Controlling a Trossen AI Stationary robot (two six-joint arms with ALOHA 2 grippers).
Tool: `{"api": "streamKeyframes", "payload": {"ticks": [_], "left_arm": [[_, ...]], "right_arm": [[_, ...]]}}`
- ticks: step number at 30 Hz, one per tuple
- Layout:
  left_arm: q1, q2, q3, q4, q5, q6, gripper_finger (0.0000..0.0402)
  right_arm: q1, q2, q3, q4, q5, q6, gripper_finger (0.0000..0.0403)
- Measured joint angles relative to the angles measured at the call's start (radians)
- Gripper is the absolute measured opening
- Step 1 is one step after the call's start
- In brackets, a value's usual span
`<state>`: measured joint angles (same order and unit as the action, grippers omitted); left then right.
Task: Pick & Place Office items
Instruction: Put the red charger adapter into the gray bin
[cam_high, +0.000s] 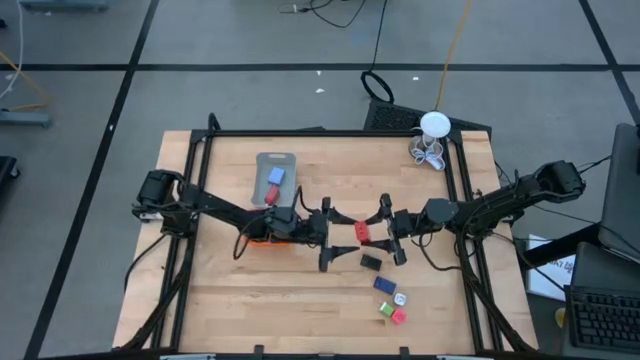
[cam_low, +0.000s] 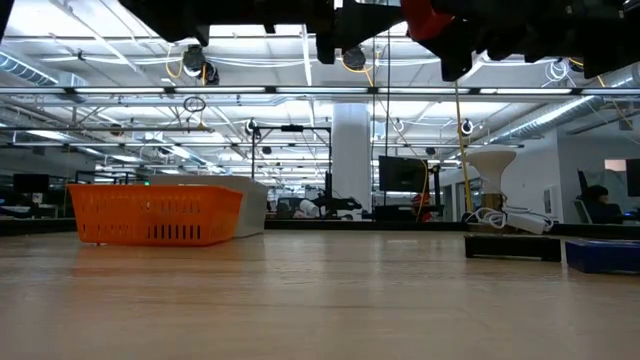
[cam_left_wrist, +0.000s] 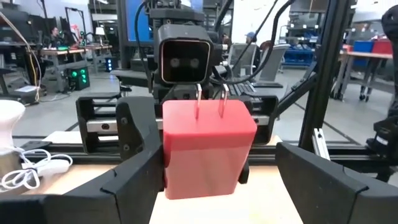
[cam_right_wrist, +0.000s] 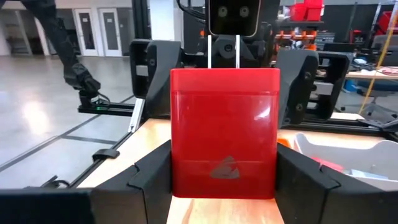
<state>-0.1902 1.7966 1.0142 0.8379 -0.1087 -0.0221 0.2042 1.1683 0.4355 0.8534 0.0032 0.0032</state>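
A red block (cam_high: 362, 232) with two metal prongs hangs in mid-air between both grippers, above the table's middle. My right gripper (cam_right_wrist: 224, 183) is shut on it from the table's right. My left gripper (cam_left_wrist: 221, 186) is open and faces it from the left. Its fingers stand on either side of the block's near end, and a gap shows at one of them. Loose pieces lie on the table near the right gripper: black (cam_high: 371, 263), blue (cam_high: 385, 284), white (cam_high: 401, 298), green (cam_high: 385, 310) and pink (cam_high: 399, 317). A blue and a red piece lie in the grey tray (cam_high: 276, 162). My right gripper pinches the red block between its two fingers by its two opposite side faces (cam_right_wrist: 179, 168). The fingers come in level from the table's right. The block is lifted clear of the table, a broad face toward each gripper, and its prongs (cam_right_wrist: 222, 51) stick straight up from its top.
An orange tray (cam_high: 258, 240) sits under my left arm, next to the grey tray. A white round thing with wire loops (cam_high: 432, 132) stands at the far right. A black frame (cam_high: 470, 240) borders the table. Bare wood lies toward the near left.
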Motion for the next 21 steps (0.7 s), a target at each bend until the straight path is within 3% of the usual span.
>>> {"api": "streamKeyframes", "payload": {"ticks": [10, 21], "left_arm": [[0.0, 0.004, 0.014, 0.002, -0.029, 0.031, 0.0299], [0.011, 0.089, 0.112, -0.005, -0.045, 0.074, 0.0307]], "right_arm": [[0.0, 0.0, 0.0, 0.008, -0.003, 0.0, 0.0212], [0.001, 0.0, 0.0, 0.002, -0.004, 0.0, 0.0212]]}}
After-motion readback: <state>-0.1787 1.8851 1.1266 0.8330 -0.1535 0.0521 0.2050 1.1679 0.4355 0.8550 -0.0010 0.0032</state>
